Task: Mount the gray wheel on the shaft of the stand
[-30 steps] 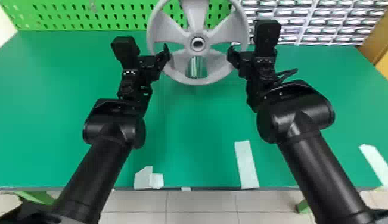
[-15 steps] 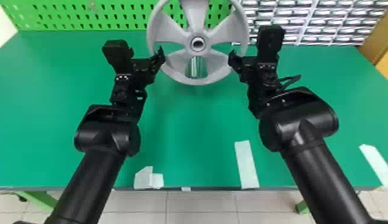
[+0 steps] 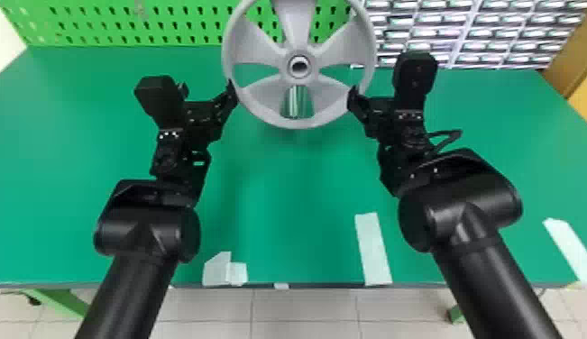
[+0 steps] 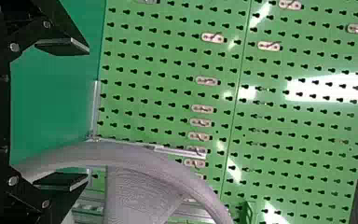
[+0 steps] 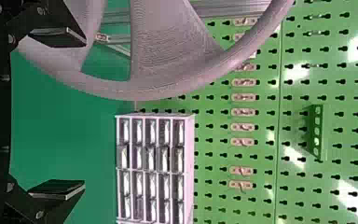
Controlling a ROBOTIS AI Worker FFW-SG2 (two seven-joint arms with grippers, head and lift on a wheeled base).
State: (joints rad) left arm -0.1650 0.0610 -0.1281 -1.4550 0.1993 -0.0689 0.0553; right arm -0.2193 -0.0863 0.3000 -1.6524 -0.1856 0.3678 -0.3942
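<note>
So the gray wheel (image 3: 294,22) is up over the far part of the green desk (image 3: 296,189), in front of the pegboard (image 3: 94,20), with a metal upright of the stand (image 3: 294,101) visible through its lower gap. My read is it's on the shaft or very close, but I can't tell how deep the shaft sits in the hub (image 3: 299,66). What matters for the next move is the rim vs the fingers. The left end effector (image 4: 84,113) is at the wheel's lower left, the right end effector (image 5: 84,113) at its lower right, so the wheel lies inward and up from both, and neither arm looks clearly nearer. Both are spread wide with nothing clamped, and in each wrist view the rim passes between the 2 fingers, way closer to 1 of them. Can't say for sure whether it touches. Wheel stands upright, open face toward the robot, and its axle line runs from the hub back toward the pegboard. If it's seated, I'd pull both arms straight back along that line, then out sideways, since swinging out early could snag a finger on the rim. If it isn't, it probably wants an even push from 2 sides so it doesn't cock on the shaft.
</note>
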